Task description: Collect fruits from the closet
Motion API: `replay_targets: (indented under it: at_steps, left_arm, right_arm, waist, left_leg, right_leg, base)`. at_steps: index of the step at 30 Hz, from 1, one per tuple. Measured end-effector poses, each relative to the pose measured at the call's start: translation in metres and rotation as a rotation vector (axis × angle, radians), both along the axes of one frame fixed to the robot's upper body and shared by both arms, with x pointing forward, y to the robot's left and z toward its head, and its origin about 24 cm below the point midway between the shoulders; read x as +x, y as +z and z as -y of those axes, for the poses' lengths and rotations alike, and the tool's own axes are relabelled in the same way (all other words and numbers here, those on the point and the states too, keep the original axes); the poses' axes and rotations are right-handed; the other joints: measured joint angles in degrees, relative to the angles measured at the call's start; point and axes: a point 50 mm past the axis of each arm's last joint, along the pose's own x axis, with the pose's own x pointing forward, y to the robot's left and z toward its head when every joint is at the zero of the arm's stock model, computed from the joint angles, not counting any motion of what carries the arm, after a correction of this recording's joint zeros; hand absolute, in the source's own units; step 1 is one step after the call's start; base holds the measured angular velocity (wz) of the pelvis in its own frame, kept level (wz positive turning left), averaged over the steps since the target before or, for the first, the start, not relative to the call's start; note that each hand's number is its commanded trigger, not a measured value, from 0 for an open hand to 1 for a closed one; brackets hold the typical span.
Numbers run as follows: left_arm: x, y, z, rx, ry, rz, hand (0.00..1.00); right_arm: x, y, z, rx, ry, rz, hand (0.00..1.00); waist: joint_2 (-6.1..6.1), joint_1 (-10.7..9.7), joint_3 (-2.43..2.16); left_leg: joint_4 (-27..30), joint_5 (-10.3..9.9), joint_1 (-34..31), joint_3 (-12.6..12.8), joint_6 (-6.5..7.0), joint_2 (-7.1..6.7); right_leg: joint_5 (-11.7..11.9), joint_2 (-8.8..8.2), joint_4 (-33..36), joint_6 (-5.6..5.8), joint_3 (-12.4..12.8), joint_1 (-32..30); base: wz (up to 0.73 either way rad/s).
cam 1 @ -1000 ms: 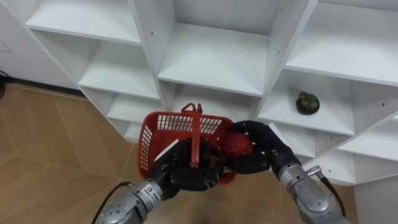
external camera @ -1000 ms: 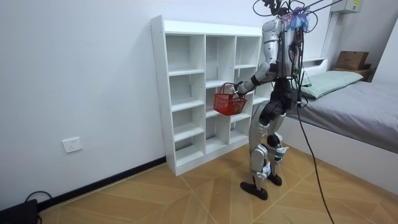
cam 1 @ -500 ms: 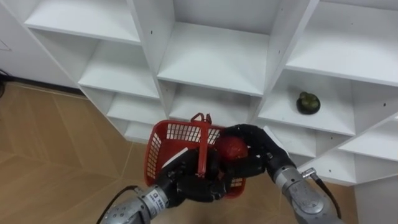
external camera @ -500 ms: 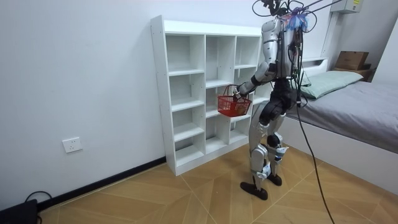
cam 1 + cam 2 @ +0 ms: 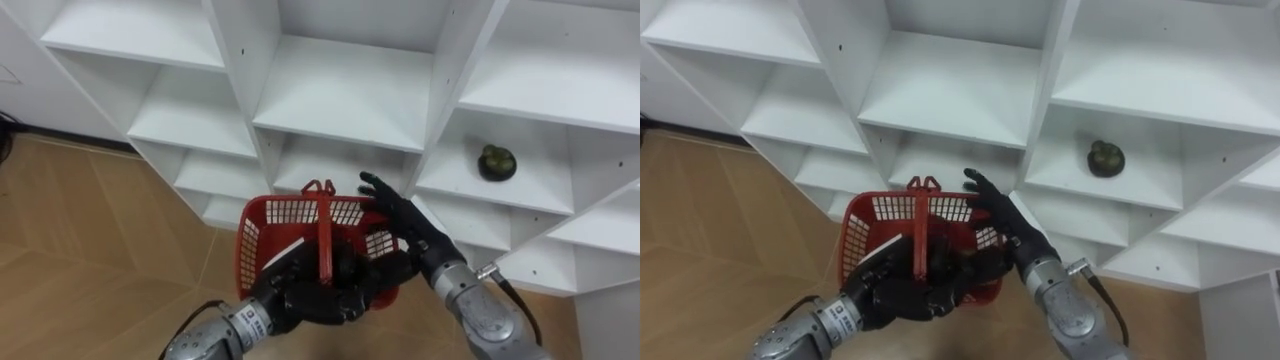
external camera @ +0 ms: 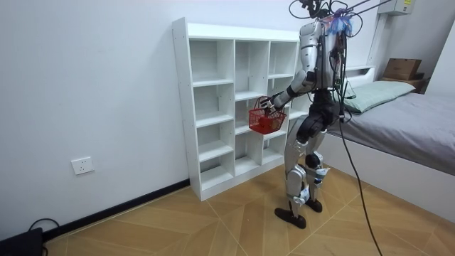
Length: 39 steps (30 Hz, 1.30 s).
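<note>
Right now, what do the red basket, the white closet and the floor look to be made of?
The red basket: likely moulded plastic, smooth, judging by uniform colour and thin slotted walls. The white closet: probably painted or laminated board, smooth, matt, flat panels with drilled holes. The floor: wood-look herringbone planks; solid or laminate, cannot tell.

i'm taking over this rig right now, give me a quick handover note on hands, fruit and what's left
Left hand: shut on the red basket, holding it by its handle in front of the white closet.
Right hand: open, fingers straight over the basket, holding nothing.
Done: the red fruit that hand held a second ago has been let go. It is probably in the basket, though I cannot make it out there.
Left: a dark green fruit sits untouched on a shelf to the right. Reaching for it with the right hand looks like the next move.
</note>
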Motion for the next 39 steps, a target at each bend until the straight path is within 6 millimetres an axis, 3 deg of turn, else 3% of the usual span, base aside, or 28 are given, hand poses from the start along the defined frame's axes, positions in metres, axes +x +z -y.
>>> replay_targets:
  at_steps: [20,30,37,39]
  left_arm:
    - [0.002,0.0,-0.001,0.02,0.026,0.0,1.0]
    - [0.01,0.0,-0.017,0.12,0.137,0.011,1.0]
    - [-0.003,-0.012,-0.039,0.216,0.297,-0.042,1.0]
    - [-0.007,-0.015,-0.041,0.23,0.325,-0.058,1.0]
  right_arm:
    - [0.0,0.0,0.0,-0.003,-0.008,0.009,0.0]
    - [0.002,0.006,0.002,0.008,-0.032,0.048,0.0]
    - [0.001,0.005,0.011,0.073,-0.135,0.037,0.0]
    - [-0.002,0.003,0.013,0.072,-0.154,0.037,0.0]
  waist:
    - [-0.65,-0.4,0.51]
    - [-0.32,-0.1,0.38]
    - [-0.36,0.0,0.33]
    - [-0.35,-0.1,0.13]
  left_leg:
    - [-0.2,0.0,0.0,0.0,-0.01,-0.03]
    - [-0.1,-0.1,0.4,0.3,-0.15,0.06]
    - [-1.0,-0.1,1.9,2.0,-0.15,0.21]
    - [-1.2,-0.1,2.0,2.1,-0.16,0.21]
  right_leg:
    - [0.0,-0.03,-0.3,0.01,-0.1,0.1]
    - [0.0,0.15,-0.3,-0.02,0.3,0.4]
    - [0.1,0.74,-0.3,-0.09,2.0,0.5]
    - [0.1,0.9,-0.4,-0.09,2.3,0.5]
  base:
    - [0.0]
    - [-0.01]
    - [-0.11]
    - [-0.08]
